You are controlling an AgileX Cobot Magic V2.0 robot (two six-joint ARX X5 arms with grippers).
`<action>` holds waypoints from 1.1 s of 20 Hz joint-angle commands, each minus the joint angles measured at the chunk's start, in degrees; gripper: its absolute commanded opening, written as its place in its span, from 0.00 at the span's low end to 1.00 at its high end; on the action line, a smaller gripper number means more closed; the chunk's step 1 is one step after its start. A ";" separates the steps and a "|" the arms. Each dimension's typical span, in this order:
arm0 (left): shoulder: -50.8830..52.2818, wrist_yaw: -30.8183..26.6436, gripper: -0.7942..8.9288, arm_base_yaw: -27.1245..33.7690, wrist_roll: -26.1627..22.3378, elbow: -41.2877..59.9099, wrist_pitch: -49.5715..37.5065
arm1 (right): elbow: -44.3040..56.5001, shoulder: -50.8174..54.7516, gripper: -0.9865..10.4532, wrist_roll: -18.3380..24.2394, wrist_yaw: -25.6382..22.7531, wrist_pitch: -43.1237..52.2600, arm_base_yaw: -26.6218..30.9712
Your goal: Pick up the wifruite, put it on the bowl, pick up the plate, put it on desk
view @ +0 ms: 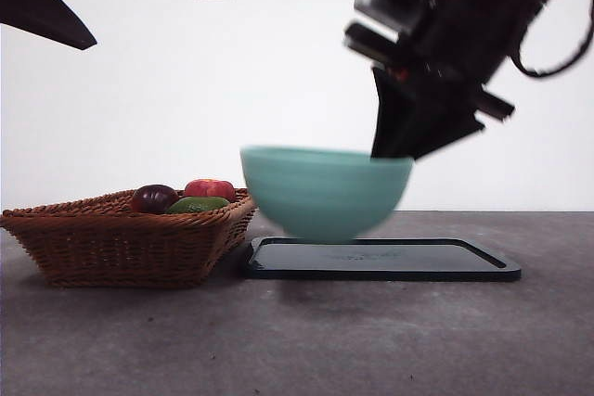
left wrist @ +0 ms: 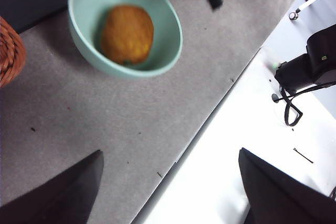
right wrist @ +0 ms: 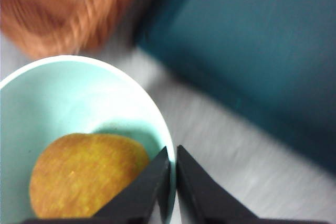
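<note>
The mint-green bowl (view: 325, 194) hangs blurred just above the desk (view: 371, 340), with my right gripper (view: 394, 150) shut on its rim from the right. In the right wrist view the jaws (right wrist: 173, 153) pinch the bowl's wall (right wrist: 52, 98), and the brownish-orange wifruite (right wrist: 84, 174) lies inside. The left wrist view also shows the wifruite (left wrist: 127, 34) in the bowl (left wrist: 84, 3), over grey desk (left wrist: 105, 119). A flat dark rectangular plate (view: 390, 261) lies on the desk behind the bowl. My left gripper (left wrist: 170, 153) is open and holds nothing, seen as a black tip (view: 46, 6) at the upper left.
A wicker basket (view: 121, 238) stands left of the plate, holding a dark purple fruit (view: 153, 198), a red fruit (view: 211, 188) and a green fruit (view: 198, 204). The desk's edge meets a white surface (left wrist: 236, 145) in the left wrist view.
</note>
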State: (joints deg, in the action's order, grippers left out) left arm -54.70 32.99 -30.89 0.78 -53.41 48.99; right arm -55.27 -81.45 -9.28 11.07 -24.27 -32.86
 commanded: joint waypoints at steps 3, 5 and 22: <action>-0.28 0.33 0.50 -0.37 -0.31 -0.74 -0.61 | -6.69 -1.51 0.09 -0.33 -1.11 -0.28 4.57; -0.28 0.31 0.50 -0.37 -0.31 -0.74 -0.59 | -10.05 -4.20 0.09 0.11 -0.79 -0.70 7.82; -0.28 0.31 0.50 -0.37 -0.31 -0.74 -0.59 | -19.74 -25.35 0.09 0.96 -0.46 1.07 13.27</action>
State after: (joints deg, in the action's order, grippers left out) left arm -54.70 32.99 -30.89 0.78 -53.41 48.99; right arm -73.67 -105.80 -8.80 10.44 -23.57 -19.29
